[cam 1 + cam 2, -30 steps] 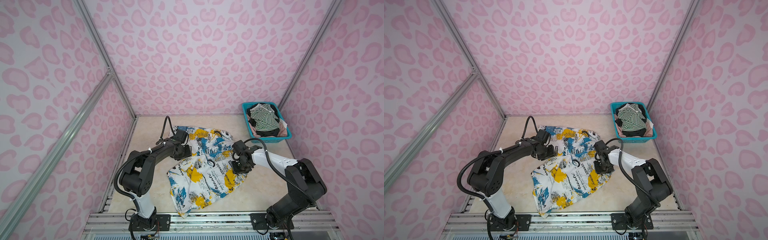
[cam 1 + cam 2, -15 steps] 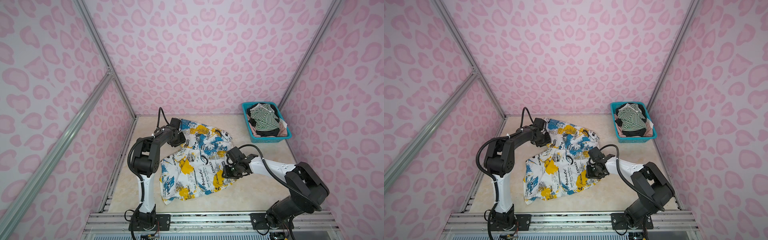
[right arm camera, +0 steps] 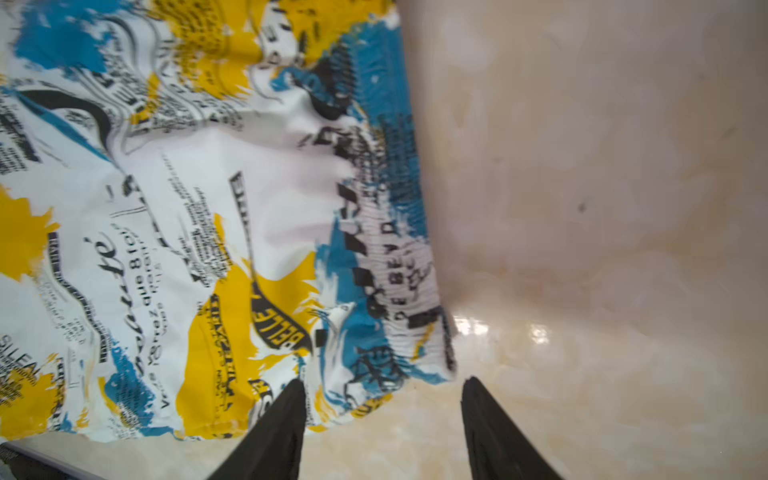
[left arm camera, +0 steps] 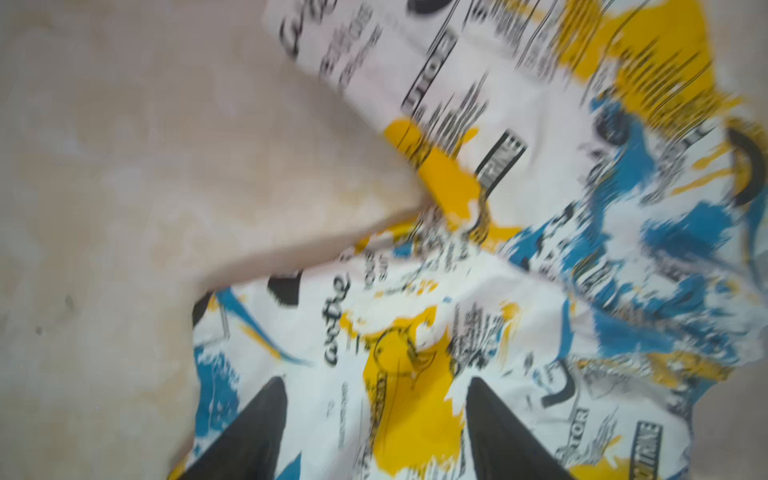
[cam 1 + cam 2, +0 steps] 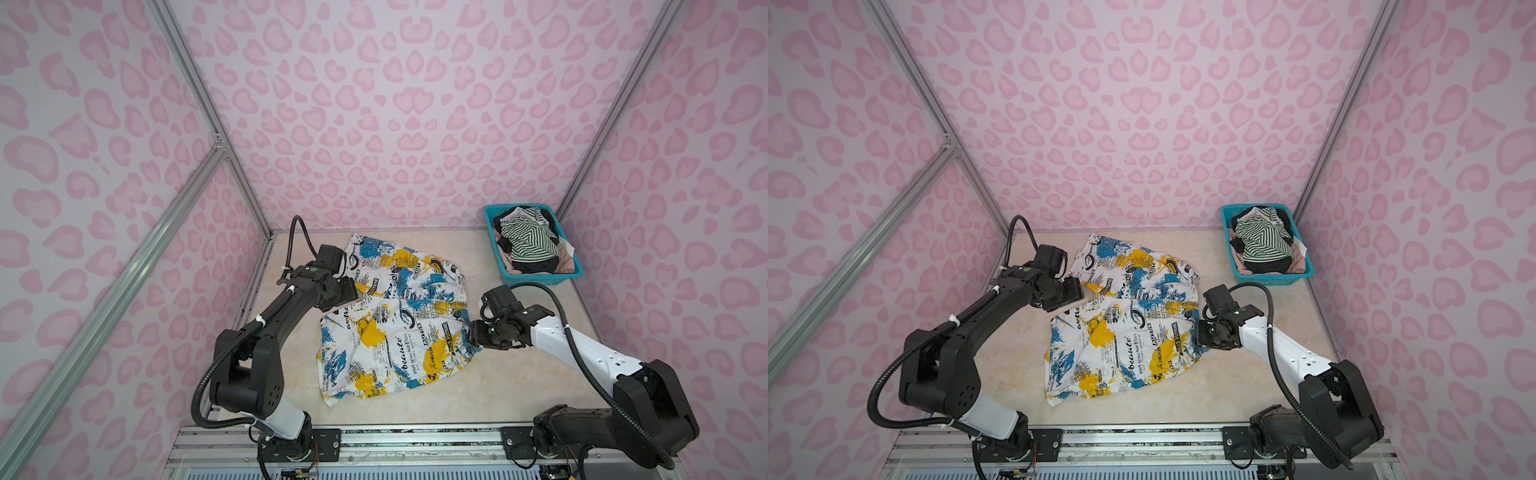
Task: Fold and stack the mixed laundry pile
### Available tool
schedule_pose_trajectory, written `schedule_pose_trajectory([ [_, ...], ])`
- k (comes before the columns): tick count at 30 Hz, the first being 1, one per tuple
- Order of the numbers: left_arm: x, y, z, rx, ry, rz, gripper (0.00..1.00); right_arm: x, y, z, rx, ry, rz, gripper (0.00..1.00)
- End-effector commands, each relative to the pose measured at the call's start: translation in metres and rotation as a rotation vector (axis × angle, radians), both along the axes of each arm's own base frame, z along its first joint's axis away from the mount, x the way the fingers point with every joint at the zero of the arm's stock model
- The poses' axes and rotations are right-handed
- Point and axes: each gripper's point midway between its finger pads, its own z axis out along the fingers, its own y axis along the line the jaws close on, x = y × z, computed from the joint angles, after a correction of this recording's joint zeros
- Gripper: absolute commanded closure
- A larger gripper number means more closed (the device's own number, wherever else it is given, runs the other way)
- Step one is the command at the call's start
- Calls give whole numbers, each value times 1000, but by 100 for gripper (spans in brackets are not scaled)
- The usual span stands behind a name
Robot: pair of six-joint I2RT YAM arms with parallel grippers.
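Over on the left of mid-frame, the left gripper (image 5: 348, 292) hung with fingers spread, nothing between them, right at the edge of the white splashy garment (image 5: 395, 332). At the opposite edge the right gripper (image 5: 474, 337) was the same, jaws apart and empty. That garment lay rumpled on the table (image 5: 498, 386), centre frame. Upper right, the teal basket (image 5: 540, 277) held the striped top (image 5: 527, 243) over a black one (image 5: 534, 264) and a pink one (image 5: 564, 255).
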Motion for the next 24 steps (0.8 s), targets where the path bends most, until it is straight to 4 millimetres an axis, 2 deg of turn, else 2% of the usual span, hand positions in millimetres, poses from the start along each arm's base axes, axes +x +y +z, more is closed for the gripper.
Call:
schedule_pose_trajectory([
  [1,-44,18,-14,68,68,100,29,-4,3,-8,78,36,6,36],
  [4,-76,25,-24,105,120,154,30,-3,13,-11,147,49,19,36],
  [8,-109,29,-29,147,152,199,30,-3,26,-12,222,63,41,35],
  [13,-145,36,-33,110,163,311,30,-4,26,-19,232,79,32,35],
  [16,-163,46,-32,112,170,351,30,-7,20,-26,197,96,24,35],
  [19,-181,52,-36,122,214,358,30,-10,5,-32,111,97,5,35],
  [24,-202,42,-51,56,293,364,32,-10,-7,-34,38,87,0,35],
])
